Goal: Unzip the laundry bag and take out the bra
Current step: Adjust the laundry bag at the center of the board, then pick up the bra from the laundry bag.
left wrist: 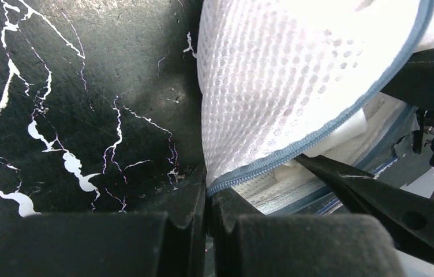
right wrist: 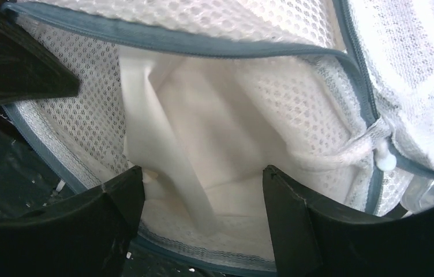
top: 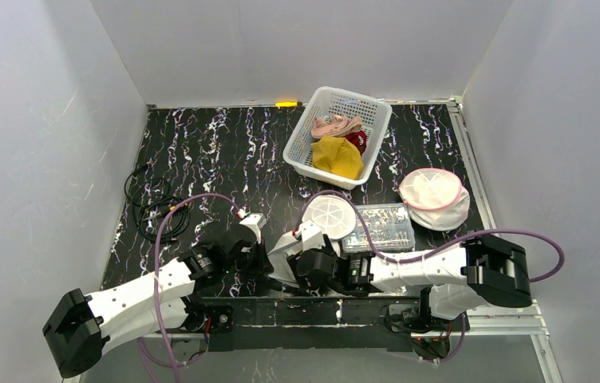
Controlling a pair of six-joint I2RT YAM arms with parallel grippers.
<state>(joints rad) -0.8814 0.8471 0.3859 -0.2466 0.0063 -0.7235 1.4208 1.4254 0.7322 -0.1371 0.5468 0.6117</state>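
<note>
Left arm comes in low from the near-left corner, reaching toward table (top: 217, 152) centre, wrist close to the surface. Left gripper (left wrist: 208, 193) jaws together, pinched on the grey-blue zipper edge (left wrist: 295, 147) of the laundry bag (top: 330, 215), right at the bag's lower-left rim where it meets the table.

The bag sits centre-front, just past both wrists. It's white mesh, tilted, round face up and mouth toward the arms. The zipper is undone and the opening gapes.

Right arm lies almost flat along the near edge, reaching leftward, with its wrist nearly touching the left one. Right gripper (right wrist: 203, 190) jaws are wide apart and poked into the bag mouth, clamped on nothing. The bra (right wrist: 203, 133) is smooth white fabric still inside the bag, sitting between and just beyond the two fingers (right wrist: 116, 202). Can't tell if either one touches it.

Further right: a clear box (top: 380, 227) beside the bag, then a pink-rimmed mesh bag (top: 432, 195). Basket (top: 306, 132) of clothes at the back.
</note>
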